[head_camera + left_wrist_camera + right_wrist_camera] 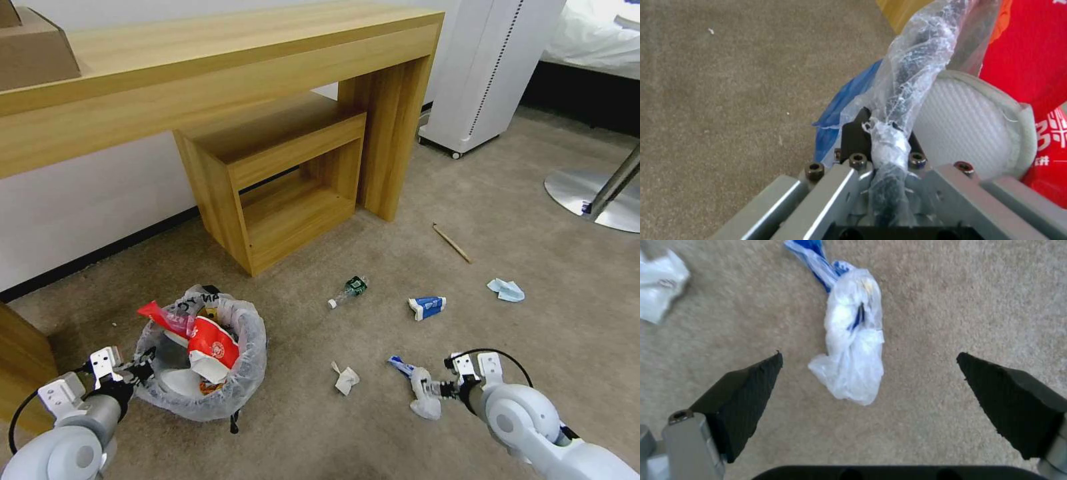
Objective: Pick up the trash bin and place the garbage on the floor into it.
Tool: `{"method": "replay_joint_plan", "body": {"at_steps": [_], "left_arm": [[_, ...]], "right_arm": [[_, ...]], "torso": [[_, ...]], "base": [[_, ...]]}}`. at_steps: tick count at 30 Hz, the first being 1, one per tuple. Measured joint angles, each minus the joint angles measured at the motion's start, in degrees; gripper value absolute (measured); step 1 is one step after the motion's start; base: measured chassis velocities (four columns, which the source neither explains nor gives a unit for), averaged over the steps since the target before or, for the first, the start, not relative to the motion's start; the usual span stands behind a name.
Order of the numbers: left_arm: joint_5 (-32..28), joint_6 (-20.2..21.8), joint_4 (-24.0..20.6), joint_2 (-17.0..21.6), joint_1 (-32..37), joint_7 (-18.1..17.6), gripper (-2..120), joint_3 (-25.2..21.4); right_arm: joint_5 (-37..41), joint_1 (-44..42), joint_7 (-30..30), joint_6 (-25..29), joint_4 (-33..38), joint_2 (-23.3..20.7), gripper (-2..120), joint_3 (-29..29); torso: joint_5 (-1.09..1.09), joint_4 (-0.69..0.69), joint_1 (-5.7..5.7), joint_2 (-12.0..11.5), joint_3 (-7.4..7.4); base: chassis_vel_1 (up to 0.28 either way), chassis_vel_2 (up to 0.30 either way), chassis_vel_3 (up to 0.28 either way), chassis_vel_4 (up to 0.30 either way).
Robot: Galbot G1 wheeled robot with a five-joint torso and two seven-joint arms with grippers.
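The left gripper [882,146] was seen clamped on the rim of the trash bin [200,363], its black fingers [856,133] pressed against a twisted fold of the translucent liner at the bin's left edge; the bin was seen on the beige floor [533,347] in front of the robot's left side, and it could not be told whether it rested there or was lifted; inside it a red plastic bag [210,340] lay on top, with a white slipper [965,126] directly beside the pinched rim. The right gripper [869,373] was held wide open well above the carpet, its two black pads [744,386] set on either side of a crumpled white and blue wrapper [853,350] without touching it; that wrapper lay on the floor to the right of the bin, and a crumpled white paper [345,379] was seen between the two. Farther out, a small green-labelled bottle [350,290], a blue-white carton [427,307], a blue mask [507,290] and a wooden stick [451,242] were scattered on the carpet, well apart from one another; behind them a wooden desk [220,73] with a low shelf unit [280,180] under it was seen against the wall.
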Motion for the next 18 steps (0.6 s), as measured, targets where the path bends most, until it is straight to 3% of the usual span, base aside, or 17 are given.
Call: {"method": "replay_joint_plan", "body": {"at_steps": [9, 18], "left_arm": [[0.2, -0.4, 0.1, -0.8, 0.6, 0.1, 1, -0.3], [0.3, -0.8, 0.1, -1.0, 1.2, 0.4, 1, -0.7]], "right_arm": [[-3.6, 6.0, -2.3, 1.6, -7.1, 1.2, 100, -6.5], [-6.2, 10.1, -4.3, 4.1, -12.7, 2.1, 100, -9.4]], "torso": [[0.00, 0.00, 0.00, 0.0, 0.00], [-0.02, 0.01, 0.00, 0.0, 0.00]], "base": [[0.000, 0.000, 0.000, 0.000], [0.000, 0.000, 0.000, 0.000]]}}
